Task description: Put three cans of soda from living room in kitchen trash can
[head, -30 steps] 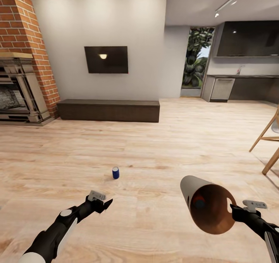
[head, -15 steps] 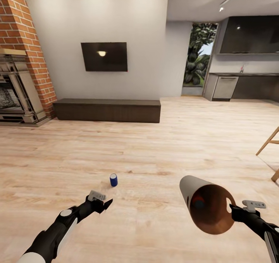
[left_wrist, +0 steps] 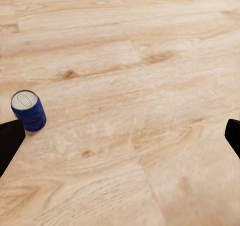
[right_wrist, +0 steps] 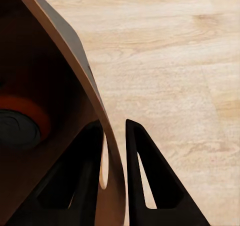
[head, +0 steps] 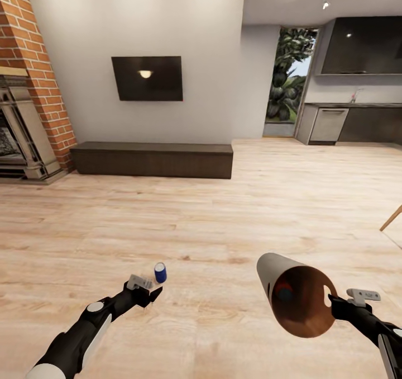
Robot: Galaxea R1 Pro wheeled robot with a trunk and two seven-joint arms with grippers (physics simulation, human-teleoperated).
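holding the tash can (head: 296,301) tipped in our pinching right gripper (head: 333,302), we reach our wide-open, empty left gripper (head: 149,296) for the blue can (head: 160,272) at its 9 o'clock.

No readable text anywhere — the blue can (left_wrist: 29,111) carries no legible label, brand or number on its side.
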